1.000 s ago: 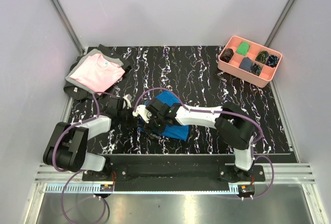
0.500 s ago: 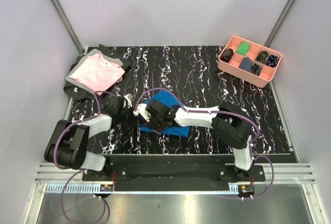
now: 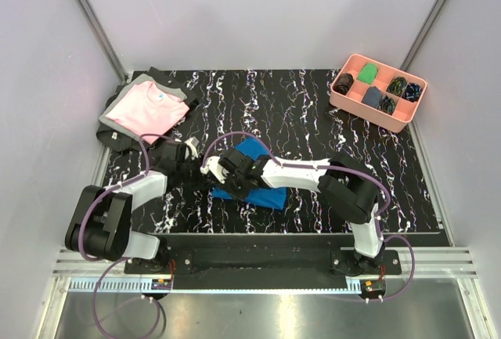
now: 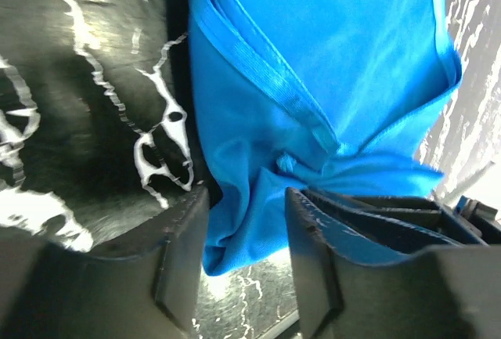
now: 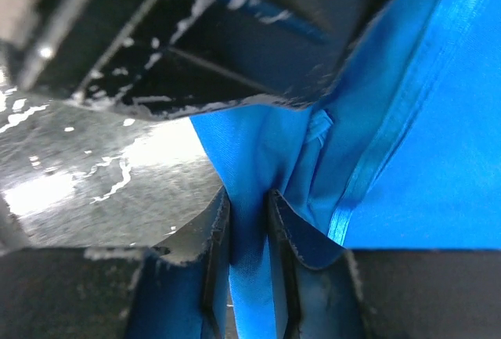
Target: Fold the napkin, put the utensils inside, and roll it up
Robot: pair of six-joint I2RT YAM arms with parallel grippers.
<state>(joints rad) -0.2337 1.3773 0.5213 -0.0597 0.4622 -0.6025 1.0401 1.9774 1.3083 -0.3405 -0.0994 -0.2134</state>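
Blue satin napkin lies bunched toward the near side of the counter, one fold clamped in the right pincer, the left pincer standing apart around its hem; a low, slow pull should, I judge, lay the fold flat.

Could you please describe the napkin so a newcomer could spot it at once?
On the black marbled table, look toward the near edge, around the middle. The napkin is the shiny royal-blue cloth there, pinched by the right gripper. The shirt is pink, and the bundles in the tray are far smaller.
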